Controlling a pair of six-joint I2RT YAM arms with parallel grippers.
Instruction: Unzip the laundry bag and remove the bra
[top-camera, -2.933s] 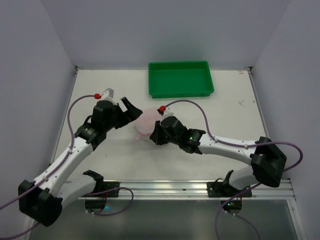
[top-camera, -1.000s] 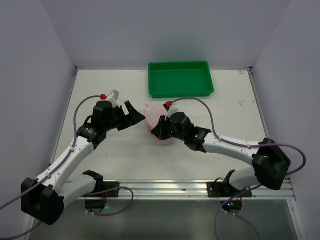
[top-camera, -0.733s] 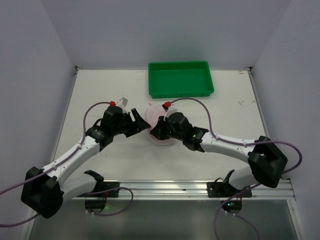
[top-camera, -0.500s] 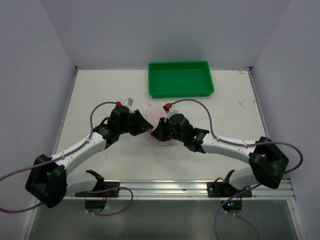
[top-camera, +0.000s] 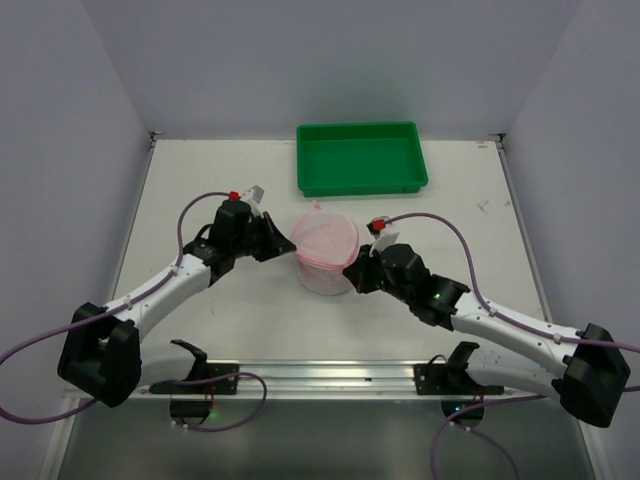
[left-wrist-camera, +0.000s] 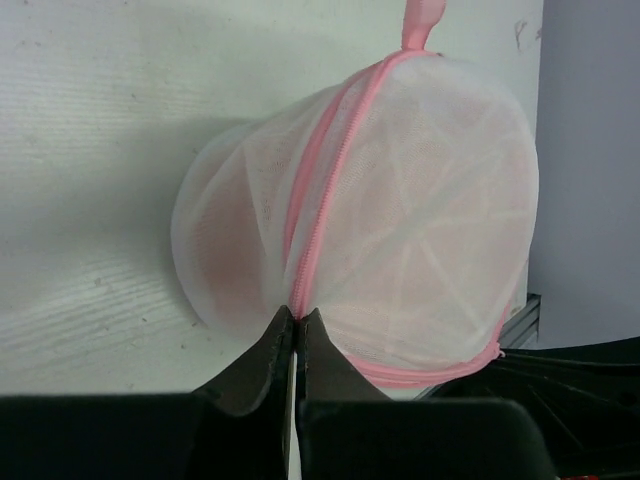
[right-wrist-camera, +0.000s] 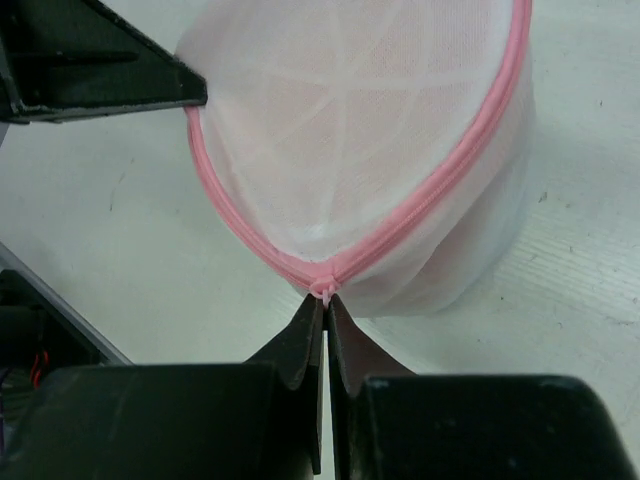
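the right arm has swung off the top of the laundry bag (top-camera: 325, 255) and out to the near right, while the left arm has closed in from the left. the bag was squashed and half hidden under the right wrist a moment ago. now it stands upright as a drum in the middle of the worktop (top-camera: 200, 180), flat lid facing up.

the left tool (top-camera: 284, 246) has its fingers pressed together on the pink zipper trim (left-wrist-camera: 320, 190) at the bag's left wall. the right tool (top-camera: 357, 275), at the near right rim, is pinched shut on a small pink knot (right-wrist-camera: 322, 285) where the trim ends meet. i take that knot for the zipper pull, though i can't be sure.

so i judge the bag is braced on one side and gripped on the other, ready for the unzip. the zipper looks closed all the way round the part of the rim i can see. the bra (left-wrist-camera: 225, 262) is inside; i see only a pinkish tint behind the mesh.

around it, the green tray (top-camera: 362, 158) sits at the far edge, well apart from the bag. a pink loop tab (top-camera: 316, 205) sticks out on the bag's far side. nothing lies between the tools and the bag. the main hindrance i expect is the soft mesh, which could collapse or drag along instead of letting the pull run.
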